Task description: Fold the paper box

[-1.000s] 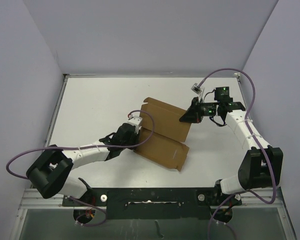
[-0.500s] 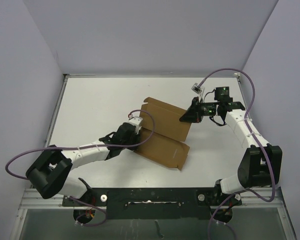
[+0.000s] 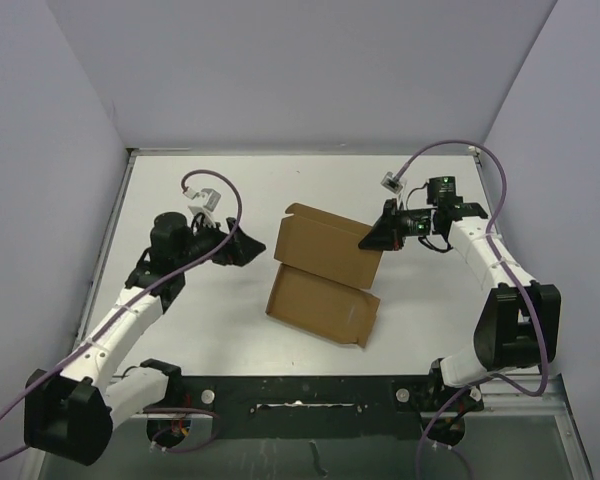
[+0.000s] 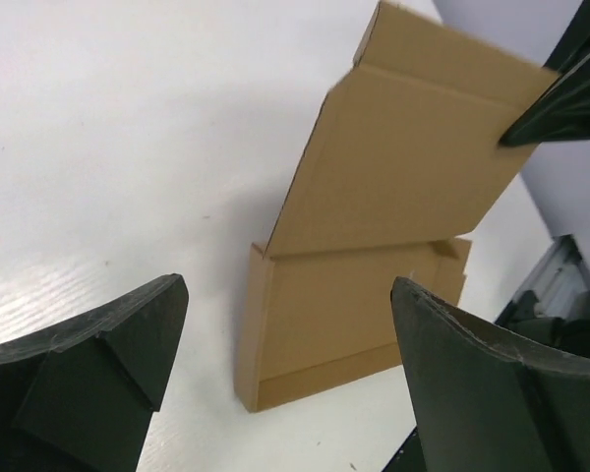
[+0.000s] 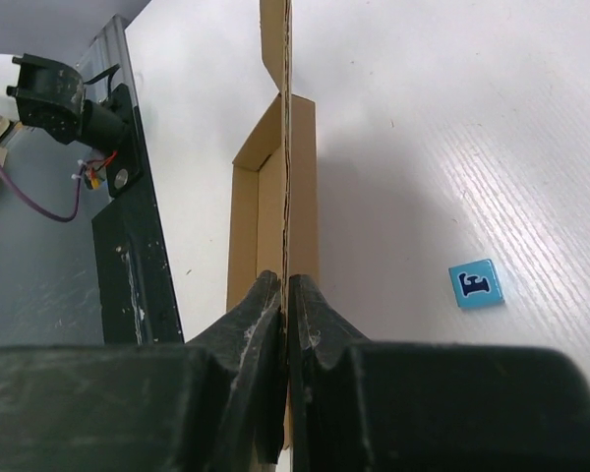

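The paper box is brown cardboard in the middle of the table. Its base lies flat and its lid panel stands up, leaning. My right gripper is shut on the lid's right edge. In the right wrist view the thin cardboard edge runs straight into the pinched right gripper. My left gripper hangs open to the left of the box, apart from it. Its wrist view shows the left gripper empty, with the paper box beyond it.
A small blue tile with a letter lies on the white table behind the lid, hidden in the top view. The black front rail runs along the near edge. Grey walls close in the table on three sides.
My left gripper has let go of the box's left side, opened wide and drawn back to the left. The right gripper still pinches the lid, which stands as before.
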`<act>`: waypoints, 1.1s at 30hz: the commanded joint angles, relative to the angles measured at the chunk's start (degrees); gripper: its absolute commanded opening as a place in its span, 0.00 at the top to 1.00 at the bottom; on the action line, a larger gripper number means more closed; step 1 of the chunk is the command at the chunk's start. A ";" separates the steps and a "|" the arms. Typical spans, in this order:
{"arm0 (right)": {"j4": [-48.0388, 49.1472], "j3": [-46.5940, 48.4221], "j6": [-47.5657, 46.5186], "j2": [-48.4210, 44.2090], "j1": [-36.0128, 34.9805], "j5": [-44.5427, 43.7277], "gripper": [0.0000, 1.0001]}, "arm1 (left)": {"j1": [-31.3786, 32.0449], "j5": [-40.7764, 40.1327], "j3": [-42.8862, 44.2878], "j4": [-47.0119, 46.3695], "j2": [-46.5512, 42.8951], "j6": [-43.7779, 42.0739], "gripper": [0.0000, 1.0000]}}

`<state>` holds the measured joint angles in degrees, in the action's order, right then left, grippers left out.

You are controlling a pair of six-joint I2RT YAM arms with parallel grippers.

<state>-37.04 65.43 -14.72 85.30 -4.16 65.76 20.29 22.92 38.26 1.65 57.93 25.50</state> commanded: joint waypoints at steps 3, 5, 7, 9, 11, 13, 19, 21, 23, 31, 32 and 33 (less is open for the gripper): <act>-4.20 2.95 -6.66 0.57 -0.81 5.67 1.00 | -7.02 26.59 12.40 -8.50 11.47 2.62 0.15; -5.00 3.26 -7.97 0.47 -0.91 6.82 1.00 | -6.86 29.96 15.69 -10.57 16.16 2.97 0.15; -6.46 3.67 -9.56 0.40 -1.08 7.77 1.00 | -6.60 32.14 18.04 -13.63 20.10 3.35 0.18; -7.58 4.18 -11.22 0.39 -1.32 8.54 1.00 | -6.36 33.65 18.69 -16.74 23.29 3.15 0.21; -8.18 4.55 -11.95 0.15 -1.48 9.01 1.00 | -5.59 34.26 19.30 -17.55 25.13 2.09 0.25; -8.54 4.71 -12.54 -0.03 -1.70 9.40 1.00 | -4.42 35.14 19.44 -17.54 26.30 0.62 0.26; -10.89 5.74 -15.26 0.69 -3.03 9.85 1.00 | 0.09 34.90 19.32 -18.64 28.47 -2.81 0.35; -11.45 5.93 -15.83 0.74 -3.30 9.74 1.00 | 0.44 35.42 20.21 -18.79 29.65 -2.74 0.47; -11.86 6.02 -16.35 0.67 -3.42 9.59 1.00 | 0.54 36.33 20.94 -19.00 30.77 -2.37 0.67; -12.73 6.36 -17.44 0.05 -3.53 8.87 1.00 | 0.46 38.49 20.59 -20.79 30.41 -1.17 1.00; -12.91 6.48 -17.57 0.01 -3.46 8.75 0.99 | 0.25 38.02 19.93 -21.64 29.78 -0.84 1.00; -13.06 6.59 -17.73 -0.16 -3.46 8.51 0.93 | 0.01 37.40 19.09 -22.76 28.92 -0.23 1.00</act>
<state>-48.75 69.23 -30.44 86.19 -6.92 71.59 21.10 62.22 57.06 -15.05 88.47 24.38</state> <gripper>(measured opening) 0.040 0.023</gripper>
